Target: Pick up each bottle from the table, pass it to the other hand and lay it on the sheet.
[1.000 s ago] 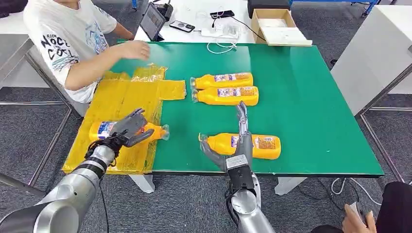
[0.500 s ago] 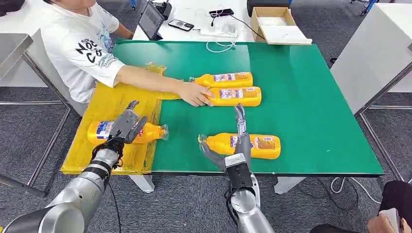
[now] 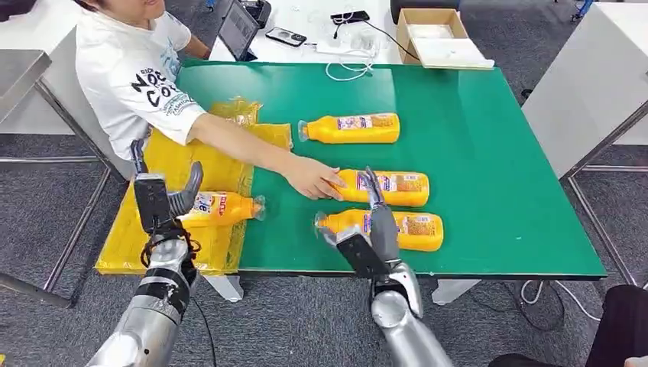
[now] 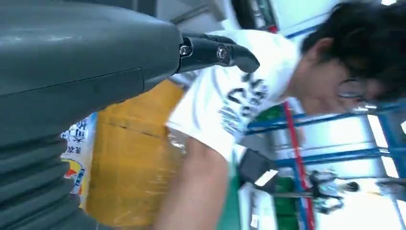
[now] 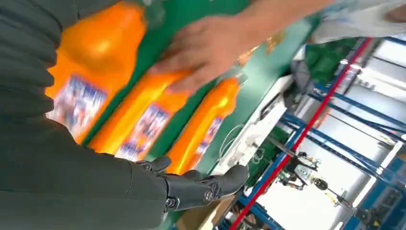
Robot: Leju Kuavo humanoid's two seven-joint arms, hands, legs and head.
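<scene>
Orange bottle [image 3: 390, 229] nearest the table edge lies under the open right hand [image 3: 367, 245], not gripped, so the person's hand [image 3: 312, 177] pushing the middle bottle [image 3: 390, 187] just beside could bump it, while the open left hand [image 3: 160, 200] holds nothing beside the bottle on the sheet [image 3: 221, 208].

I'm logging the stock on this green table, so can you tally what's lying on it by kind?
Orange bottles: 4, at and
Yellow sheets: 1
Total: 5
</scene>
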